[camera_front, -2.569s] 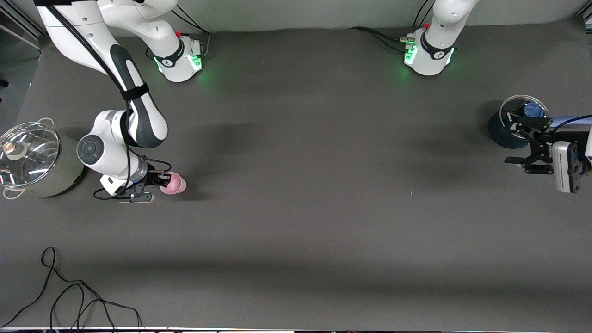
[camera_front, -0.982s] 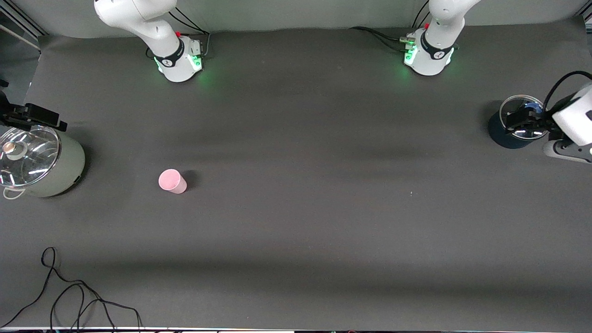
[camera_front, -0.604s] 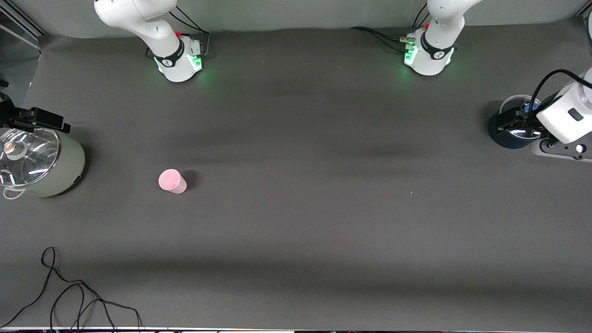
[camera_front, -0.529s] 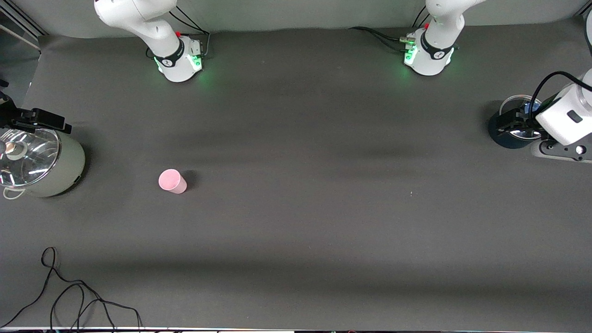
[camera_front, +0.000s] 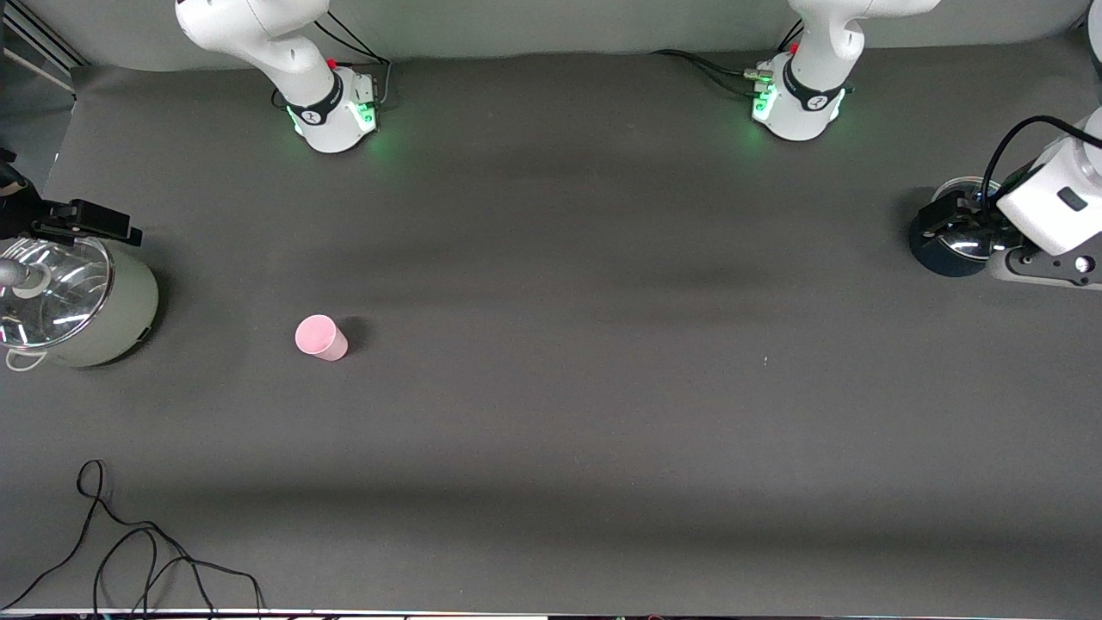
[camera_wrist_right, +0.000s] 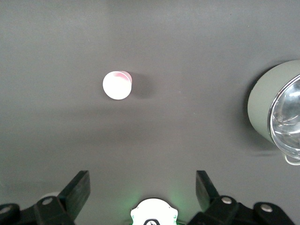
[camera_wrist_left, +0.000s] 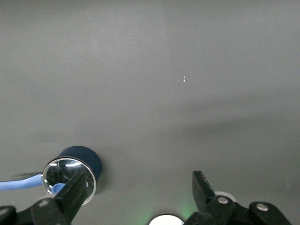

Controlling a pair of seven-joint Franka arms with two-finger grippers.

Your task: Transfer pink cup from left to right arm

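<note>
1. The pink cup (camera_front: pixel 320 337) stands by itself on the grey table (camera_front: pixel 551 387), with nothing touching it.
2. The cup is near the pale green pot (camera_front: pixel 77 301), a little toward the left arm's end of the table from the pot.
3. The pot has a glass lid (camera_front: pixel 47 288) on top.
4. The right gripper (camera_wrist_right: pixel 143 187) is up in the air, above the table near the pot. Its fingers are spread wide and hold nothing.
5. The left gripper (camera_wrist_left: pixel 138 190) is far from the pot, over the dark blue pot (camera_front: pixel 943 241) at the left arm's end. Its fingers are also wide apart and hold nothing.
6. A black cable (camera_front: pixel 129 551) lies on the table, nearer to the front camera than the pale green pot.
</note>
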